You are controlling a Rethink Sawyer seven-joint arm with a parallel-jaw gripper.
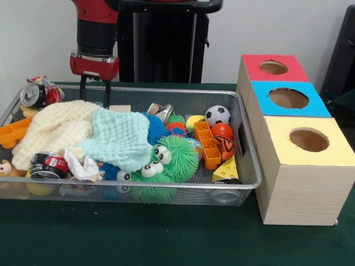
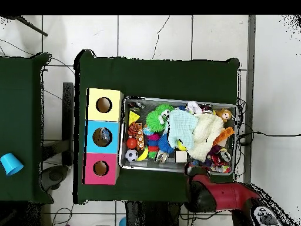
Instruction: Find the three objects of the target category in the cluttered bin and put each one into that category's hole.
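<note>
I have the jaws (image 1: 95, 91) hanging over the far rim of the wire bin (image 1: 247, 138), the two prongs spread apart and gripping nothing. Directly under and in front of them lies one cream cloth (image 1: 52, 127), and touching it, toward the boxes, one pale green cloth (image 1: 123, 138). Just beside the jaws sits a small wooden block (image 1: 120, 108). On the other side of the jaws, at the bin's corner, I count one crushed can (image 1: 33, 94); a second can (image 1: 49, 165) lies at the near rim, well apart from the jaws. Past the cloths I see two green fuzzy toys (image 1: 166, 160) with eyes, one soccer ball (image 1: 217, 115), one orange ball (image 1: 222, 131) and one yellow wedge (image 1: 226, 170). Beyond the bin, farthest from the jaws, stand three boxes on the table (image 1: 166, 238), each with one hole: red (image 1: 272, 67), blue (image 1: 288, 98), yellow (image 1: 308, 139).
</note>
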